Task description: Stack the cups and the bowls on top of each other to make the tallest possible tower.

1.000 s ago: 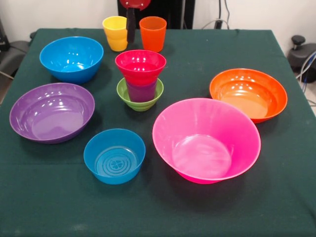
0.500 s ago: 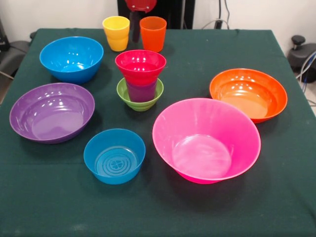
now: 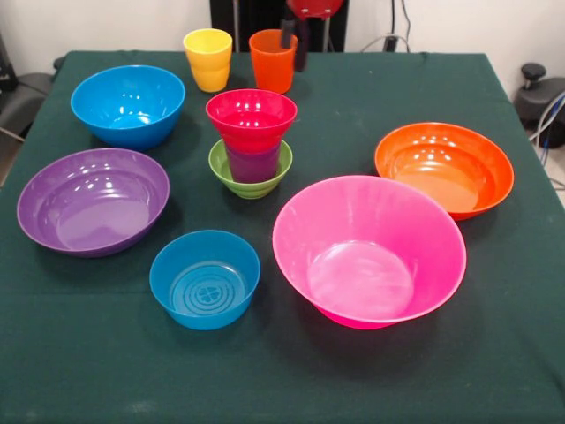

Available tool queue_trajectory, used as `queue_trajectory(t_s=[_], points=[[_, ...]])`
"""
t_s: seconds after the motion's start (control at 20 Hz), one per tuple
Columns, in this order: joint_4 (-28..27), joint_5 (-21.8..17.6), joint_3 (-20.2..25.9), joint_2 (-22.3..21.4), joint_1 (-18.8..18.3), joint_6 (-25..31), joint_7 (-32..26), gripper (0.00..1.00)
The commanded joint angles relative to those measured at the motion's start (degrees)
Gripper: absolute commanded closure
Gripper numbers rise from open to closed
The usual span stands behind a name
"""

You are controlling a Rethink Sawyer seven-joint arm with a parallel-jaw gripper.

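A pile stands mid-table: a small green bowl (image 3: pixel 222 170) holds the purple cup (image 3: pixel 253 164), and a small red bowl (image 3: pixel 252 117) sits on top. The yellow cup (image 3: pixel 209 60) and the orange cup (image 3: pixel 270 64) stand upright side by side at the far edge. My gripper (image 3: pixel 295 42) hangs at the orange cup's right rim. One dark finger (image 3: pixel 287 34) is over the cup's mouth and the other is just outside its right wall. The fingers stand apart. The cup rests on the table.
A blue bowl (image 3: pixel 128 104) and a purple bowl (image 3: pixel 93 200) sit on the left, and a small blue bowl (image 3: pixel 205 278) sits near the front. A large pink bowl (image 3: pixel 369 250) and an orange bowl (image 3: pixel 443 168) sit on the right. All stand on a green cloth (image 3: pixel 494 353).
My gripper rose from between the yellow and orange cups, moved right, and came down at the orange cup's right rim. No cup or bowl has moved.
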Motion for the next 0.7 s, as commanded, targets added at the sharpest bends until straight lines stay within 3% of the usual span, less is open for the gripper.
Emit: queue_trajectory(t_s=[0.05, 0.35, 0.7], points=[[4.1, -3.2, 4.1, 0.9, 2.2, -3.4, -5.6, 0.0], [4.9, -2.9, 3.4, 0.4, 2.6, -3.7, -5.3, 0.0], [5.7, -2.4, 3.8, -0.6, -0.3, -3.5, -7.0, 0.0]])
